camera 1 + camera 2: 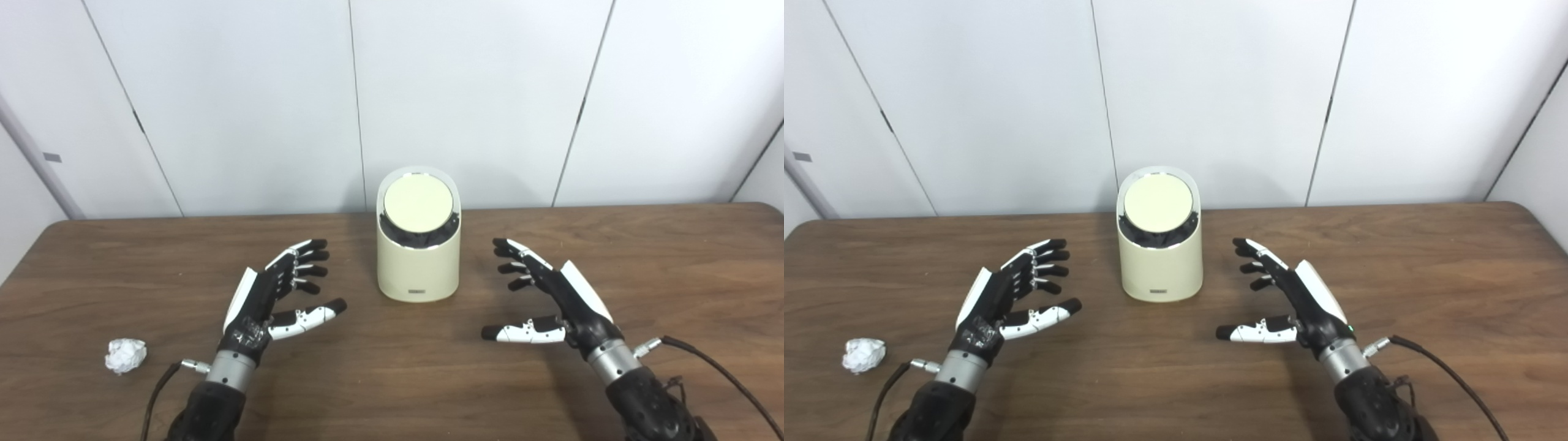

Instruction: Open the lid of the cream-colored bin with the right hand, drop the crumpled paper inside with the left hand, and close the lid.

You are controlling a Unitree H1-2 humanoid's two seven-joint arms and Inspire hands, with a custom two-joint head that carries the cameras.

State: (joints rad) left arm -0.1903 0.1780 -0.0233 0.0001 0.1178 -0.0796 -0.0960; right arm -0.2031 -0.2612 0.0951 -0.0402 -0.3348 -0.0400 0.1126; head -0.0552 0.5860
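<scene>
White wall panels stand behind a brown wooden tabletop [392, 380], where the cream-colored bin [418, 269] sits upright near the middle with its round lid [418, 204] shut. Both hands hover to either side of it, well apart from it. Neither the left hand [269, 300] nor the right hand [551, 297] holds anything; each has its fingers spread open. Off to the far left lies the crumpled paper [125, 356], untouched. Nothing of the task looks done yet: opening the lid, dropping the paper in and closing remain.
</scene>
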